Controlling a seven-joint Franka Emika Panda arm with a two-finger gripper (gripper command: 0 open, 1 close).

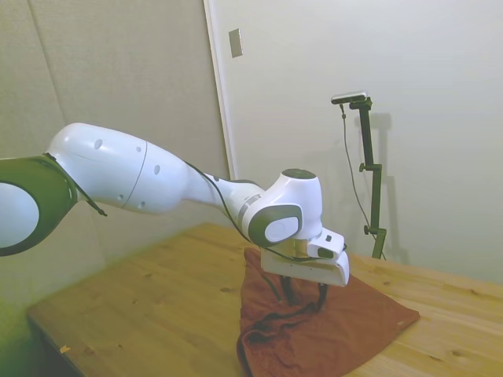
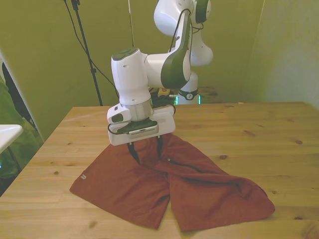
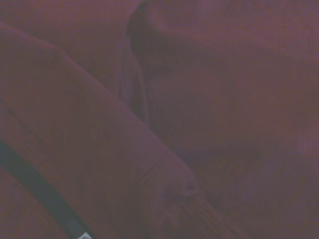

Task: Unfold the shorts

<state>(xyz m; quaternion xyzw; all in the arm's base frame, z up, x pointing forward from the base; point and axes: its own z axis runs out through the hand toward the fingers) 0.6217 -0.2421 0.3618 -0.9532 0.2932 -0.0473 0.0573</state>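
Note:
The rust-red shorts (image 2: pixel 124 186) lie on the wooden table (image 2: pixel 259 139), partly folded. One side is doubled over toward the front view's right, with a dark trim line (image 2: pixel 185 166) across it. In the side view the shorts (image 1: pixel 346 334) bunch up at the table's near edge. My gripper (image 2: pixel 146 152) points straight down over the waist area, open, with nothing between its fingers. Its fingertips (image 1: pixel 287 294) are low against the fabric; I cannot tell whether they touch it. The wrist view is filled with blurred shorts fabric (image 3: pixel 209 99) and a dark band (image 3: pixel 35 191).
Bare table lies on both sides of the shorts and toward the front view's right. A white object (image 2: pixel 7 133) and green cloth (image 2: pixel 15 144) sit past the table's edge on the front view's left.

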